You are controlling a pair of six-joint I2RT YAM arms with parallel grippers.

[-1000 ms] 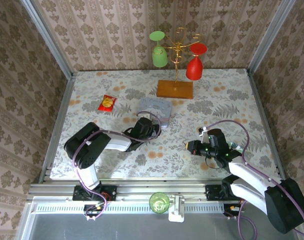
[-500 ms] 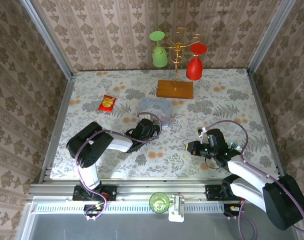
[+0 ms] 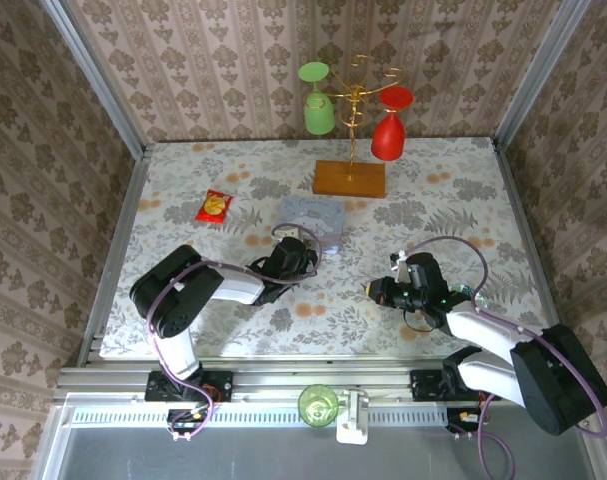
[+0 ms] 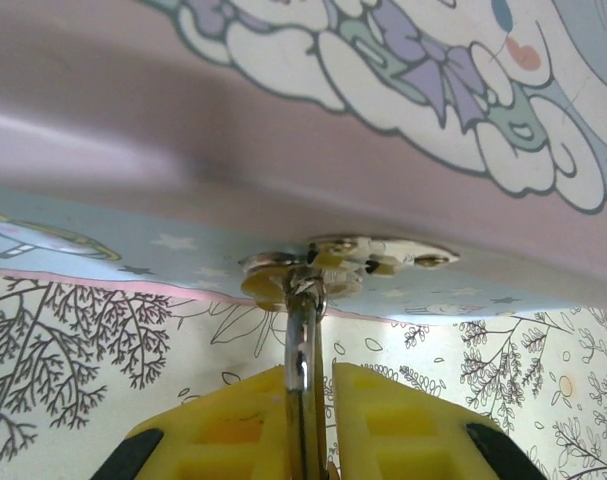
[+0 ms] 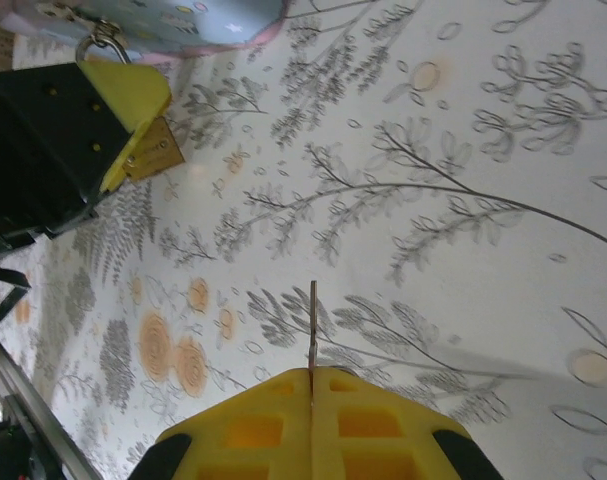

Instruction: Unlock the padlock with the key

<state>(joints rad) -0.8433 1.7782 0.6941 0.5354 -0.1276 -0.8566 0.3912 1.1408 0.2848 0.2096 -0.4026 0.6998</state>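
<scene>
The padlock hangs by its silver shackle from the hasp on the front of the pale blue tin. My left gripper is shut on the padlock, one yellow finger on each side. From above, the left gripper sits at the near edge of the tin. The right wrist view shows the brass padlock below the left gripper's finger. My right gripper is shut on the key, whose thin blade points toward the tin. It hovers over the cloth right of the tin.
A red-and-yellow snack packet lies left of the tin. Behind the tin a wooden base carries a gold rack with a green glass and a red glass. Patterned walls enclose the table.
My left jaws have closed in on the padlock. The right arm has shifted a little left toward the tin with the key.
</scene>
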